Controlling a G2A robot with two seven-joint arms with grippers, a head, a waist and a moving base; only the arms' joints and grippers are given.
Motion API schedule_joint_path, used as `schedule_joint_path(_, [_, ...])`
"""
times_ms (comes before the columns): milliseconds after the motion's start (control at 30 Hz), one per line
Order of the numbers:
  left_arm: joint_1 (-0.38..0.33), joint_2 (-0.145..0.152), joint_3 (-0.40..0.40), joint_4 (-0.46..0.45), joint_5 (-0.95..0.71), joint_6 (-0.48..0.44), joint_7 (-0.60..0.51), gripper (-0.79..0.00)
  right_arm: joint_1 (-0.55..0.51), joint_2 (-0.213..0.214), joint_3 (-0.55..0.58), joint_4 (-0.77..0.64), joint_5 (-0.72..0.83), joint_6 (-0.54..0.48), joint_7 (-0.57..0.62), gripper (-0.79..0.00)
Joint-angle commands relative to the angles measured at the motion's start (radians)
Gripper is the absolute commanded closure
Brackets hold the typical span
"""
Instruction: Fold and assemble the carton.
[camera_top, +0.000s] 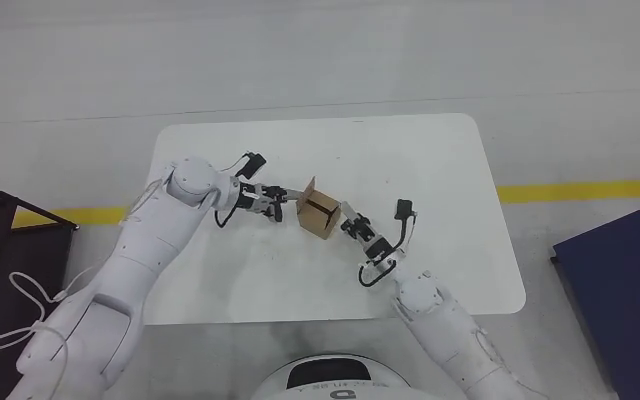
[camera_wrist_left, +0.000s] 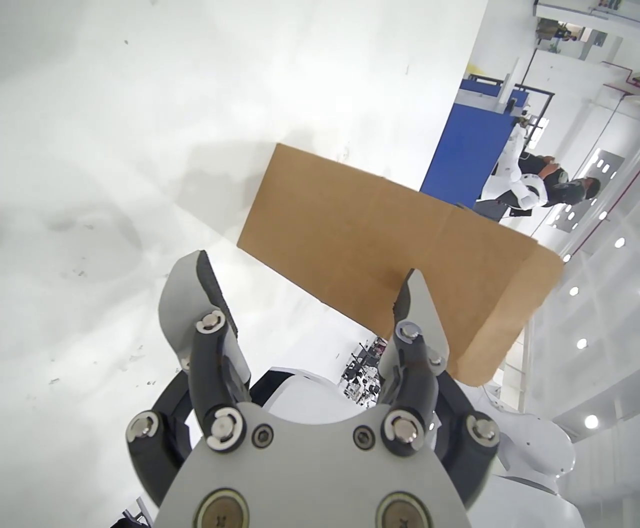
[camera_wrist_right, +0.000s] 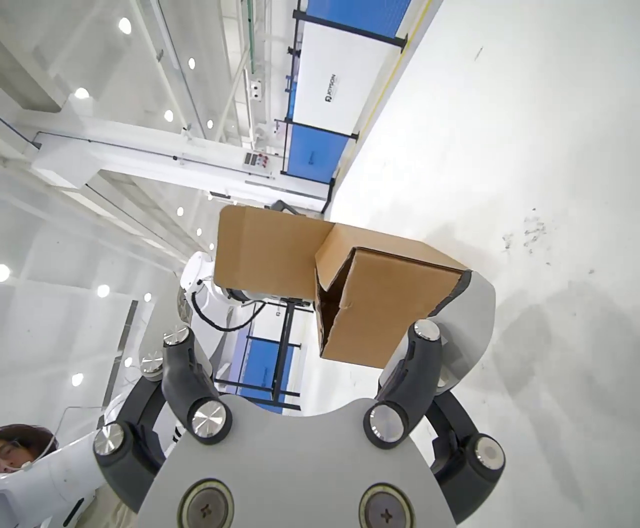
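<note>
Overhead view looking down on table (camera_top: 440, 180), wrist views close, facing shared carton (camera_top: 320, 211) from opposite sides

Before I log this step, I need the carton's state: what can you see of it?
The carton is brown cardboard, partly formed, on the table. One flap stands up; the end facing the right gripper gapes between loose flaps. The left gripper sits opposite, jaws open. A right finger touches its side.

A white rectangular table with rounded corners (camera_top: 440, 160) stands on a pale grey floor (camera_top: 300, 60). A yellow floor stripe (camera_top: 570, 190) runs out beyond the table's right edge. A dark blue panel (camera_top: 605, 290) lies off that same edge, and a black frame (camera_top: 30, 215) off the left edge.
</note>
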Motion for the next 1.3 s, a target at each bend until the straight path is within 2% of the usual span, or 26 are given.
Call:
schedule_joint_path(0, [0.001, -0.004, 0.009, -0.007, 0.015, 0.0, 0.013, -0.64, 0.023, -0.005, -0.017, 0.03, 0.03, -0.019, 0.024, -0.785])
schedule_joint_path(200, [0.006, -0.013, 0.028, -0.027, 0.026, 0.003, 0.019, -0.643, 0.062, -0.015, -0.042, 0.079, 0.099, -0.084, 0.086, -0.785])
schedule_joint_path(500, [-0.001, -0.016, 0.037, -0.016, 0.074, 0.032, 0.019, -0.613, 0.074, -0.016, -0.037, 0.087, 0.089, -0.098, 0.094, -0.785])
schedule_joint_path(700, [0.002, -0.018, 0.038, -0.022, 0.083, 0.038, 0.017, -0.585, 0.003, -0.002, 0.018, -0.03, 0.053, -0.143, 0.053, -0.785])
schedule_joint_path(867, [0.005, -0.019, 0.039, -0.023, 0.096, 0.04, 0.016, -0.545, -0.052, 0.004, 0.015, -0.152, 0.052, -0.177, 0.089, -0.785])
schedule_joint_path(1033, [0.01, -0.02, 0.04, -0.029, 0.108, 0.042, 0.017, -0.517, -0.027, -0.001, -0.02, -0.17, 0.056, -0.131, 0.119, -0.785])
schedule_joint_path(1100, [0.011, -0.02, 0.038, -0.031, 0.107, 0.042, 0.017, -0.462, -0.018, -0.004, -0.028, -0.168, 0.045, -0.123, 0.107, -0.785])
schedule_joint_path(1267, [0.016, -0.021, 0.031, -0.036, 0.1, 0.043, 0.019, -0.505, 0.001, -0.008, -0.041, -0.145, 0.065, -0.097, 0.114, -0.785])
